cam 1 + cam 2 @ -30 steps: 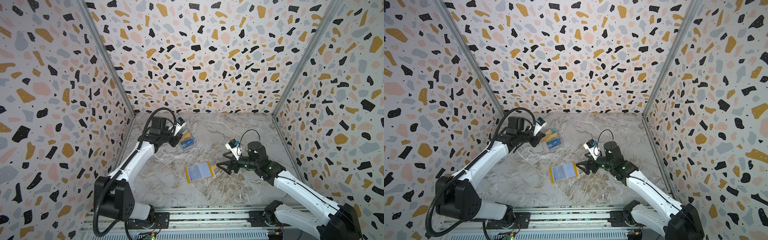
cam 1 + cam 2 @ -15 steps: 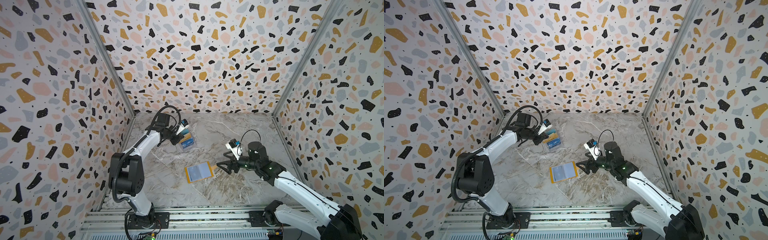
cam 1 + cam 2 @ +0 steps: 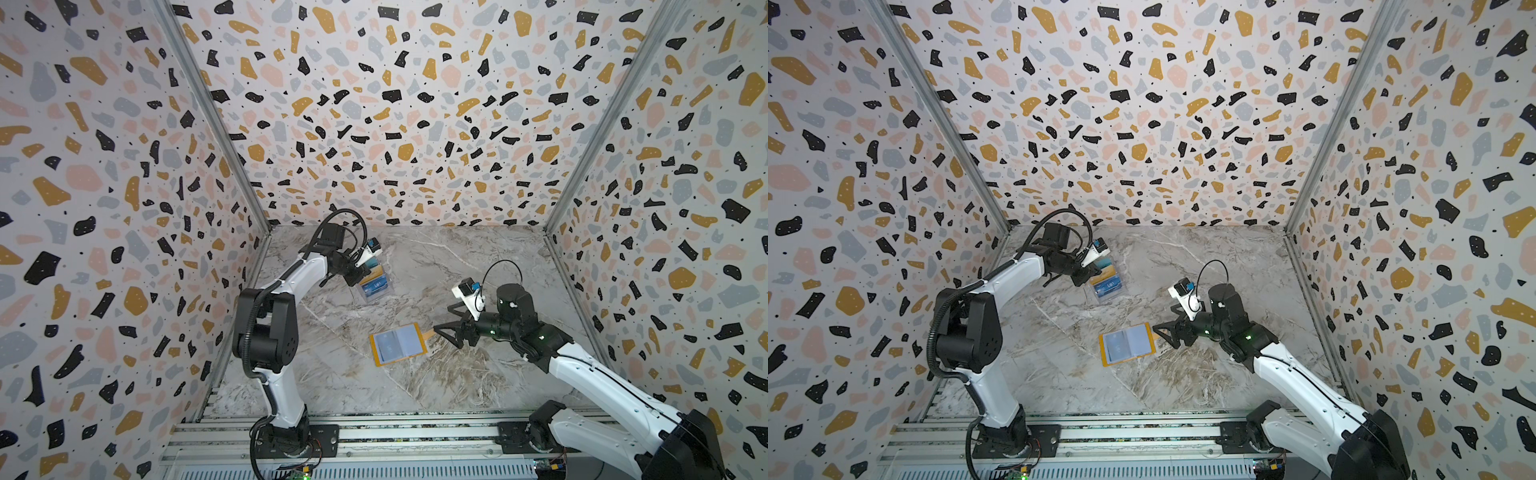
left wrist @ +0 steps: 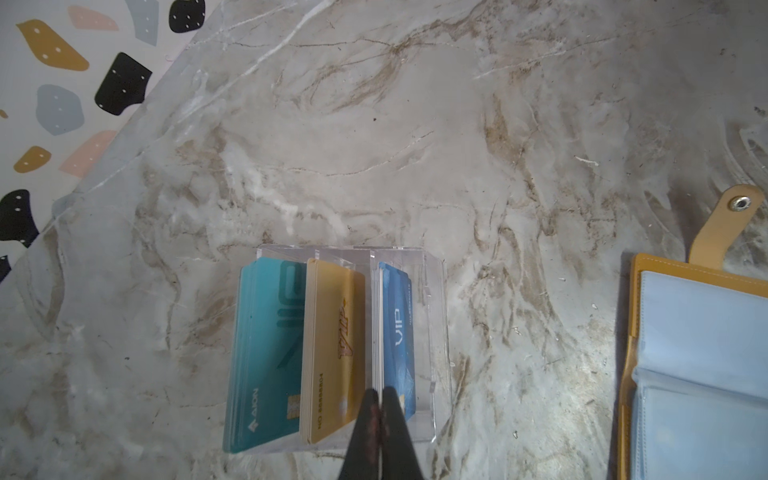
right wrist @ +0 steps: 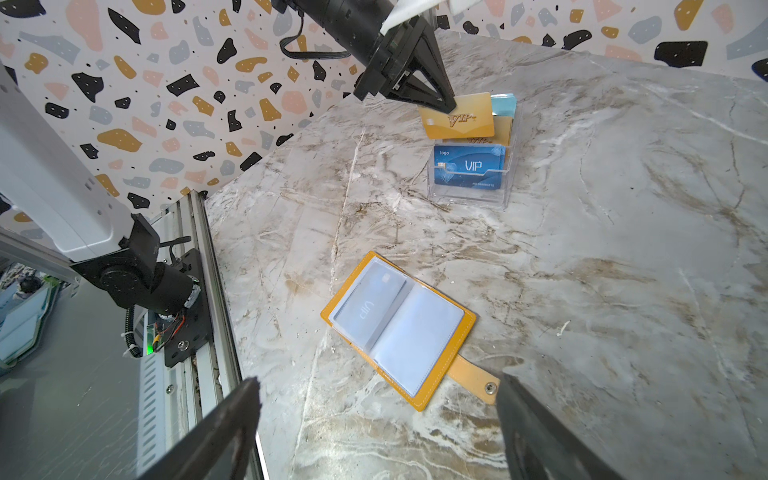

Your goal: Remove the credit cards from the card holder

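In both top views the mustard-yellow folding card holder (image 3: 399, 344) (image 3: 1128, 344) lies open on the marble bench (image 3: 457, 257), right jaws spread wide just beside its snap tab (image 3: 429, 333). The left wrist view shows the left jaws pinched shut above the clear tiered plastic box (image 4: 436, 332). In the right wrist view they hold a gold-yellow plastic card (image 5: 461, 120) over it, while a pale card (image 5: 370, 309) sits sleeved; tugging it could drag the unpinned holder.

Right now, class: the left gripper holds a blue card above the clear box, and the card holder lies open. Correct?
No. The right wrist view shows the left gripper holding a gold card, not blue; it is above the clear box, and the card holder lies open.
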Motion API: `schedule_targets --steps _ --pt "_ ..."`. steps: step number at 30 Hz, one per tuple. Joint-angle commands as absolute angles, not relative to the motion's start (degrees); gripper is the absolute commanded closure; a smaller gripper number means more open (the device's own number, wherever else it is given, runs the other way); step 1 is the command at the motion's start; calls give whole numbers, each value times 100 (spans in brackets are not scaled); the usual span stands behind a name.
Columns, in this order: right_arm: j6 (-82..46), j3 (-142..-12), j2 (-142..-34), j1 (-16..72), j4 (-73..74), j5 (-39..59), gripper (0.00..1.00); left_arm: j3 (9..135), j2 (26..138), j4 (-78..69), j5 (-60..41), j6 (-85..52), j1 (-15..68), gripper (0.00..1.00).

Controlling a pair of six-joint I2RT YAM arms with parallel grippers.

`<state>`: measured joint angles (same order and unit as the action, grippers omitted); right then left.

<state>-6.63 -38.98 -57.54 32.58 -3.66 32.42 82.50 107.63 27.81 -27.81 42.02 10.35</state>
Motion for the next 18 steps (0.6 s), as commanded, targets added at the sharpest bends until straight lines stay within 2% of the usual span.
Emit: schedule_targets --steps 1,18 --pt "-719 -3867 -5644 3236 -229 3206 11 8470 10857 2625 -2708 4257 999 100" --pt "-703 -3876 -5722 3240 -226 3173 11 8840 11236 2766 -2734 4322 1000 100"
